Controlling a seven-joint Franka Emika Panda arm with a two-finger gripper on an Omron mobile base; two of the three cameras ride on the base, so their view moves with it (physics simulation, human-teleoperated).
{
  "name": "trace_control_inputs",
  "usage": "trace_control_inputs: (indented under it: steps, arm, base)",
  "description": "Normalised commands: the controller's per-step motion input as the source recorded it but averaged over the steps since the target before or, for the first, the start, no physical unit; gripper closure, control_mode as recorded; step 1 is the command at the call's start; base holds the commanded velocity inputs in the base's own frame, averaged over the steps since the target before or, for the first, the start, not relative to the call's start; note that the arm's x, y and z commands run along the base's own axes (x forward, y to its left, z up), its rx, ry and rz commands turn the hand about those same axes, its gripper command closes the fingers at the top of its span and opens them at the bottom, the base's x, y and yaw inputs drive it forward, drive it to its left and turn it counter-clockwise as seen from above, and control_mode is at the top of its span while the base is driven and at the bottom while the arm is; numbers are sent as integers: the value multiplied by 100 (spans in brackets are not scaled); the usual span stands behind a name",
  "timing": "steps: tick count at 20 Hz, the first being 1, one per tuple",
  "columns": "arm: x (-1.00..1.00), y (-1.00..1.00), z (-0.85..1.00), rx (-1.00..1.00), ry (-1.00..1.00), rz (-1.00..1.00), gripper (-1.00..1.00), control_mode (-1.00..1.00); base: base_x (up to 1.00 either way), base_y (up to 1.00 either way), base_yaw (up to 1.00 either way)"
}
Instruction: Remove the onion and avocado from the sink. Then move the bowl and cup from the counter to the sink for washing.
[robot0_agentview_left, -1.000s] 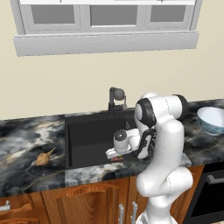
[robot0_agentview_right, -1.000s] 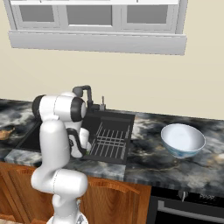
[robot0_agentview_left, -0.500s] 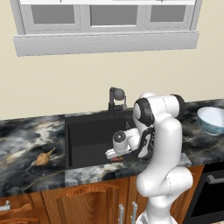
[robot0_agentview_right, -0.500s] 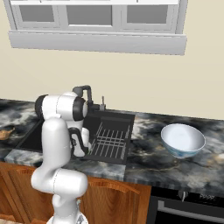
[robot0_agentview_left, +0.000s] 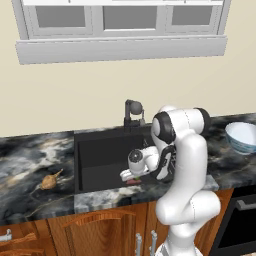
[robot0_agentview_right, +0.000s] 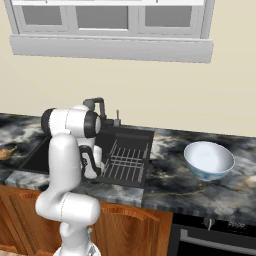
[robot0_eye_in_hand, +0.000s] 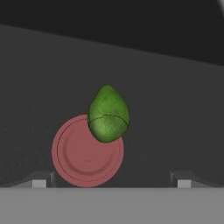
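While the left base view shows part of the basin floor, the hand view shows the spread gripper (robot0_eye_in_hand: 111, 183) above the dark green avocado (robot0_eye_in_hand: 108, 114) overlapping a red drain disc (robot0_eye_in_hand: 83, 155).

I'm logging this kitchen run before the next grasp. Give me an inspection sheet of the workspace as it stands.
Surface: marbled counter with a black sink set into it.
Job's things: onion on the counter left of the sink; avocado on the sink floor, overlapping a red drain disc; bowl upright on the counter right of the sink; cup: nothing seen.
Clutter: wire rack in the sink's right part.
Hand: hand open, empty, low in the sink, aimed at the avocado.
Cables: nothing seen.
Surroundings: faucet, window above, wooden cabinets below.
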Motion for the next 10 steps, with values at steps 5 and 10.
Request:
trace_control_inputs:
  steps: [5,10]
  arm:
    - [16,0,-5,0,0,0,-100,-100]
    - [14,0,-7,0,0,0,-100,-100]
  base:
    - [0,0,0]
    - [0,0,0]
